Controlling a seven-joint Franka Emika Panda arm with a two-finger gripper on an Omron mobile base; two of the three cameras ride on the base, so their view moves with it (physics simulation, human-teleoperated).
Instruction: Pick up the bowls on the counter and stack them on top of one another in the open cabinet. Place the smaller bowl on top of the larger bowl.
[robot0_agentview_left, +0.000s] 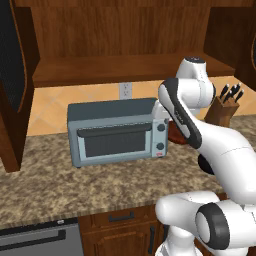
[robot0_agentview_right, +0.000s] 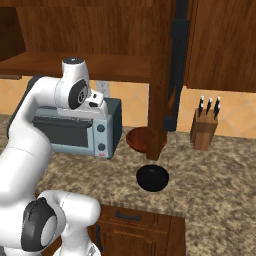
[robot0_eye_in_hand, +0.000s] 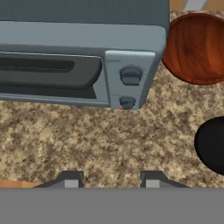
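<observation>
We're hovering over the granite counter (robot0_eye_in_hand: 87, 140) with the gripper (robot0_eye_in_hand: 109, 178) pointed straight down. Its fingertips are spread apart with only bare stone between them, so it holds nothing.

Both bowls sit on the counter, off to one side of where the hand points. The reddish-brown bowl (robot0_eye_in_hand: 196, 48) is just beside the toaster oven (robot0_eye_in_hand: 78, 57), at its knob end. The black bowl (robot0_eye_in_hand: 212, 144) sits nearer the counter's front edge, apart from the first. In the right base view the brown bowl (robot0_agentview_right: 140, 139) is partly hidden behind the cabinet door's edge (robot0_agentview_right: 161, 75), and the black one (robot0_agentview_right: 153, 178) sits in the open.

We judge the high, open pose as an approach stance: room to slide sideways over a bowl before dropping. The brown bowl looks the wider one, so it likely goes in first.

The open cabinet's shelf (robot0_agentview_left: 115, 70) is above the oven, bare where we can see it.

No readable brand or text; the oven shows two knobs and a small red mark, illegible.
</observation>
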